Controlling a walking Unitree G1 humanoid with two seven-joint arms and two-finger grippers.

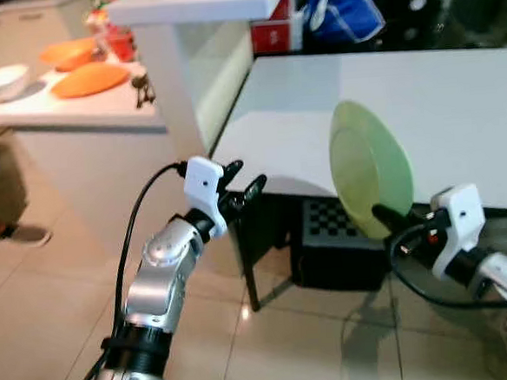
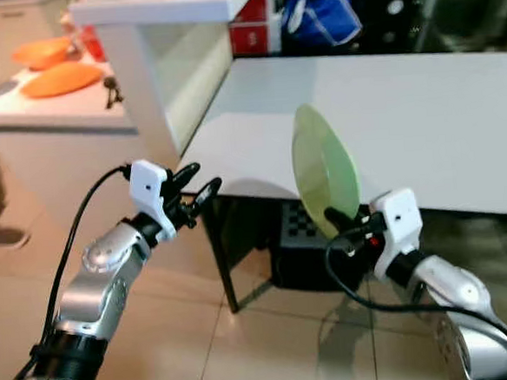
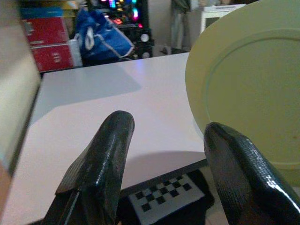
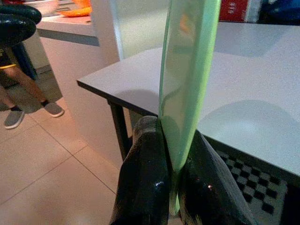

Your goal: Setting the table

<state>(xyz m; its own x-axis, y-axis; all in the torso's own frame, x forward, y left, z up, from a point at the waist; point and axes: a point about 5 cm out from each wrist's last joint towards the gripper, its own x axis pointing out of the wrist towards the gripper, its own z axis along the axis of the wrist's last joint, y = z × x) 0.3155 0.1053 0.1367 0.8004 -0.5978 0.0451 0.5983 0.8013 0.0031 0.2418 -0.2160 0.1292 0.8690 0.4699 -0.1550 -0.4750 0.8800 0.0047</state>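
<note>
- White table (image 1: 456,97): broad, flat top with nothing standing on the part in view; the near edge runs just behind the raised plate. Judged the destination for the place setting.
- Kitchen counter (image 1: 74,111): off to the robot's left, well apart from the table, bearing two orange plates (image 1: 89,80) and a white bowl (image 1: 0,81).
- Black box with a checkered panel (image 1: 334,223): on the floor under the table's near edge.
- Pale green plate (image 1: 369,164): round and rigid, held on edge and nearly upright above the near edge of the table, not touching the top. Judged light enough for a one-sided rim pinch; the surface looks smooth and glossy, so likely slippery, and it may chip or crack if dropped or set down on its rim. The flat rim band is the sound place to grip; the present hold sits at the lowest part of the rim, which leaves the whole disc standing above the grip and free to pivot.
- Right gripper (image 4: 172,187): fingers (image 4: 145,178) closed narrowly on the plate's lower rim, one on each face.
- Left gripper (image 1: 243,189): raised near the table's left corner, well apart from the plate; fingers (image 3: 105,154) parted with a clear gap, carrying nothing.
</note>
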